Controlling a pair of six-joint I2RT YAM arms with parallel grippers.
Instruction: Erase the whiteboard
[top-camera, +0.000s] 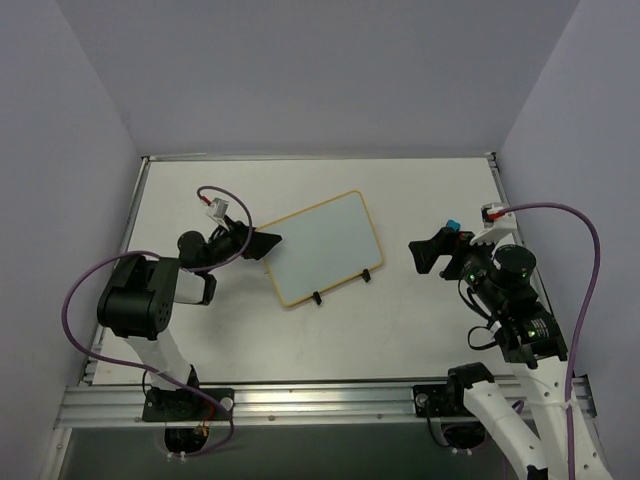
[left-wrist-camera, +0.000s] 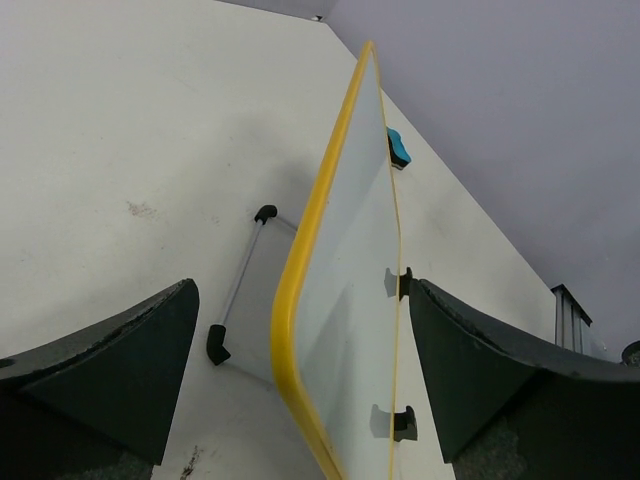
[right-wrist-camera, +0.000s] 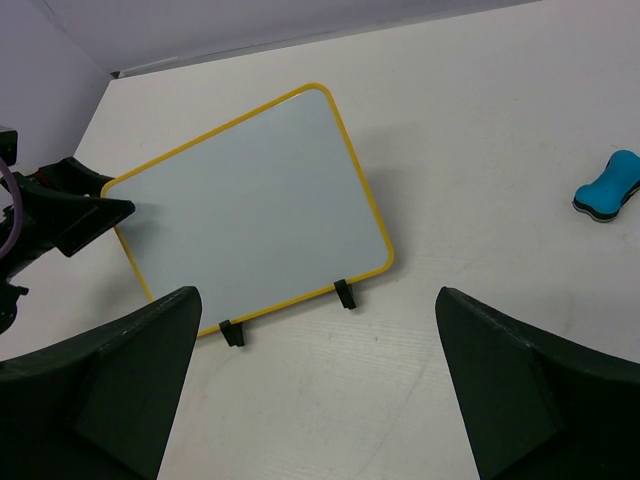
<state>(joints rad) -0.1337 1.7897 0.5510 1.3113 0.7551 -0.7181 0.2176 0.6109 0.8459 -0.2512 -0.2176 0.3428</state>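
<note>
The whiteboard (top-camera: 322, 248) leans on a small stand mid-table, yellow-framed, with a blank face (right-wrist-camera: 250, 205). My left gripper (top-camera: 264, 243) is at the board's left edge and stands open. In the left wrist view the board's yellow corner (left-wrist-camera: 290, 330) lies between the spread fingers, touching neither. My right gripper (top-camera: 426, 253) hovers open to the right of the board with nothing in it, and its fingers (right-wrist-camera: 120, 370) frame the board's lower edge. A small blue eraser (top-camera: 455, 227) lies just beyond the right gripper, also visible as the blue block (right-wrist-camera: 607, 186).
Two black clip feet (right-wrist-camera: 344, 293) hold the board's lower edge, and a thin metal stand leg (left-wrist-camera: 240, 285) props it from behind. Purple walls close in the table on three sides. An aluminium rail (top-camera: 300, 400) runs along the near edge.
</note>
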